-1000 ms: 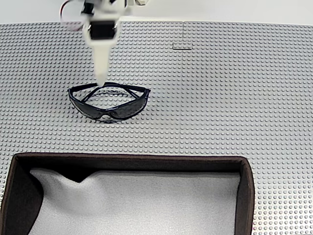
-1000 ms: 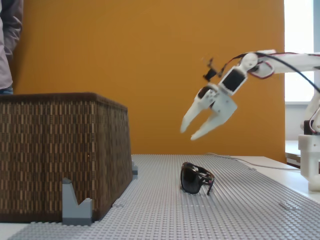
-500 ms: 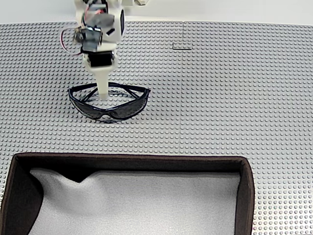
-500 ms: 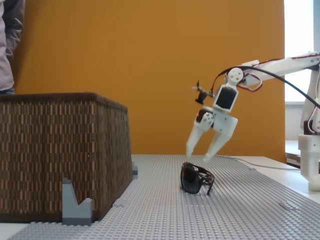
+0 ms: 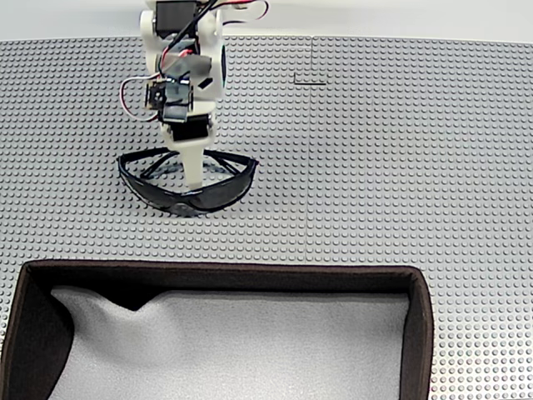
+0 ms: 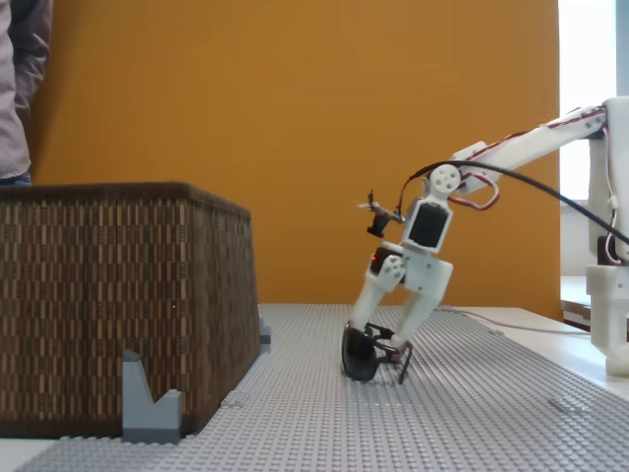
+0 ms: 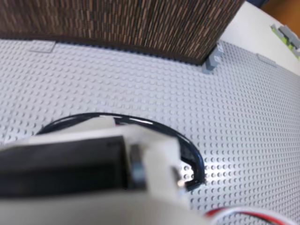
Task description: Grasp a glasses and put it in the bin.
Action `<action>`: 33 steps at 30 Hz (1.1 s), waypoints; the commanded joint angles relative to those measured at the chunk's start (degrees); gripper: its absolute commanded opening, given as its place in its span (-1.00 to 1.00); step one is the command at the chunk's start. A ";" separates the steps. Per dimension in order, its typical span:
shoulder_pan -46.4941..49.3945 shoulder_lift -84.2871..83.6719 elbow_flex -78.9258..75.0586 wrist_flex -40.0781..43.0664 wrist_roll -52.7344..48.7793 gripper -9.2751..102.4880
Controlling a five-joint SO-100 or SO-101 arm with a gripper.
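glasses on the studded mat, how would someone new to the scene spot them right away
Start at the large brown bin with pale lining at the bottom of the top-down fixed view, then look up across the grey studded mat. The glasses lie under the white arm's pincer: the one glossy black, curved thing there, with dark lenses.

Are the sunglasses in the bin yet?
No. The sunglasses sit on the studded mat, outside the bin, with the open pincer straddling them.

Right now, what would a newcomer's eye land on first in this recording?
Probably the white gripper reaching down onto the black sunglasses on the grey studded baseplate, one finger planted inside the frame. Next, the big brown woven bin with its pale grey lining, against an orange wall.
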 commanded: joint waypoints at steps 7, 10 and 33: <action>-1.58 1.14 -8.70 5.10 1.58 -0.45; -2.46 3.60 -8.70 4.83 1.67 -0.42; -2.20 -6.94 -8.70 -12.48 -2.29 -0.41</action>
